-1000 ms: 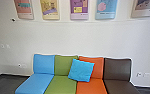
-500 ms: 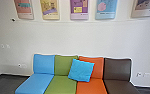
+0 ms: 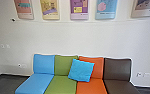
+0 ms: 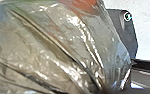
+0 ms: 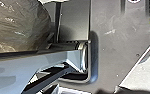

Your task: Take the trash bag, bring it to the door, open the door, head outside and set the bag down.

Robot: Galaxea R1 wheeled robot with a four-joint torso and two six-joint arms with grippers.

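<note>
Trash bag [image 4: 51,50]: thin, glossy, grey-brown film, bulging, long folds drawn together; close before the left wrist camera.
Left hand: cannot tell whether open or closed.
Right hand: state likewise cannot be told.
Cushion [image 3: 81,70]: blue, one, tilted, at twelve o'clock, against the green and orange backrests.
Seats: a row of four; blue [image 3: 44,64] at eleven o'clock, green [image 3: 62,83] and orange [image 3: 91,86] about twelve, dark brown [image 3: 117,69] at one.
Wall [image 3: 66,37]: pale, behind the row.
Pictures [image 3: 79,8]: five, hung high, eleven to one o'clock.
Floor [image 3: 7,82]: dark, visible towards ten o'clock.
</note>
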